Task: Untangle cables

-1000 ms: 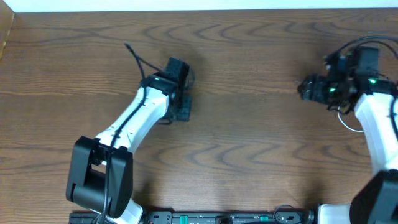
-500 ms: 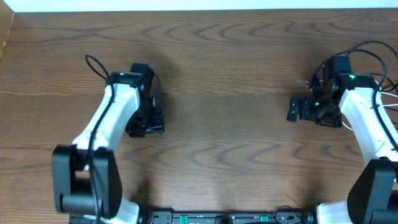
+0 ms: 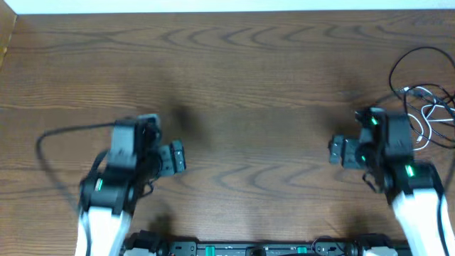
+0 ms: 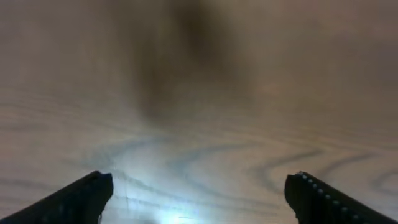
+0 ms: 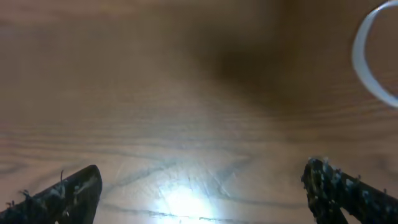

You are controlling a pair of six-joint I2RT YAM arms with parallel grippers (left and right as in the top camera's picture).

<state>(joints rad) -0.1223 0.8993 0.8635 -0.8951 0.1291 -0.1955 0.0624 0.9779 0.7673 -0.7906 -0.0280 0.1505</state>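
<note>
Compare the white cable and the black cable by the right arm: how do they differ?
Colour: the white cable is pale, the black cable dark. Shape: the white cable is bunched in small loops, while the black cable sweeps one wide arc farther back. Both are thin and lie on the table near its right edge.

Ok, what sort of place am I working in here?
Most likely a robotics lab bench. There is a plain wood-grain table, with a left arm and a right arm coming in from its near edge. Loose charging cables lie beside the right arm, and nothing household is in view.
</note>
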